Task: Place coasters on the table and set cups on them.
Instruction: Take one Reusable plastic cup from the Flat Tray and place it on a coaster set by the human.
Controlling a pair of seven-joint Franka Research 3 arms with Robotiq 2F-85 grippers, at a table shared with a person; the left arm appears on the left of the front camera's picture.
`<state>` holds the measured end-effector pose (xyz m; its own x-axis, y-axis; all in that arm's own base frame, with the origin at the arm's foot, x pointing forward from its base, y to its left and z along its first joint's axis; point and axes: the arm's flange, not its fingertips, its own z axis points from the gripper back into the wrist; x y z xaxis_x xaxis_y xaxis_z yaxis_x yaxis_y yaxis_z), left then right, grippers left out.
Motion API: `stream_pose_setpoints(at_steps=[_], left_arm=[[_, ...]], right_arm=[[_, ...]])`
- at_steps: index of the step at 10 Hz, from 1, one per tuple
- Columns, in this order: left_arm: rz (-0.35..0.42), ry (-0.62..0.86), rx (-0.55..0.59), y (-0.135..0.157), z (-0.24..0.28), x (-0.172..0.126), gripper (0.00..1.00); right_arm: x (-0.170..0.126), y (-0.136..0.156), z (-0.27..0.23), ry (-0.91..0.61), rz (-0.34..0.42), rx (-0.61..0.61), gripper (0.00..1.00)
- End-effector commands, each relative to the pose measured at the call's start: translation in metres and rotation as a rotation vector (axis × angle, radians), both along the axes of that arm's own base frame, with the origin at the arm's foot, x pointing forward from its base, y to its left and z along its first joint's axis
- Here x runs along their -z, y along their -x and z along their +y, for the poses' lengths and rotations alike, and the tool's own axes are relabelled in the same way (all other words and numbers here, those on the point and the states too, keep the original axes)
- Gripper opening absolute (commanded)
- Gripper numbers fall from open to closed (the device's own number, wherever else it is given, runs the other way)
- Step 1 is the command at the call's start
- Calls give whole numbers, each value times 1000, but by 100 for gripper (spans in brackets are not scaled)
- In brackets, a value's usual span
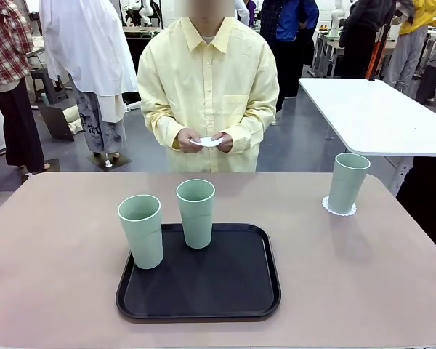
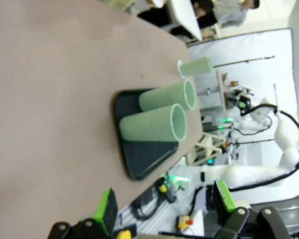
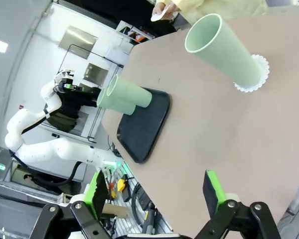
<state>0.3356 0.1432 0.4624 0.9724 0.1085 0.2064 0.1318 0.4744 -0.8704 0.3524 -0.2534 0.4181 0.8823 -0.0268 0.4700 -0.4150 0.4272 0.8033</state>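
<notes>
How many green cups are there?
3. One cup stands at the black tray's left edge, another at its far edge; the third stands on a coaster on the table, far right.

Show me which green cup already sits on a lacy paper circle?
The cup alone at the right of the table: a white coaster lies under it. The other two cups stand on the black tray, without coasters.
</notes>
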Motion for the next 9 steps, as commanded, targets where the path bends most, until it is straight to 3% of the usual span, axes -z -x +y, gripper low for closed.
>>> stream_pose_setpoints(at_steps=[1, 6, 9], left_arm=[[-22, 16, 3, 0, 1, -1, 100], [-22, 16, 3, 0, 1, -1, 100], [-22, 16, 3, 0, 1, -1, 100]], right_arm=[[-2, -9, -6, -33, -24, 3, 100], [15, -24, -10, -77, -2, -26, 100], [13, -15, -3, -50, 17, -9, 100]])
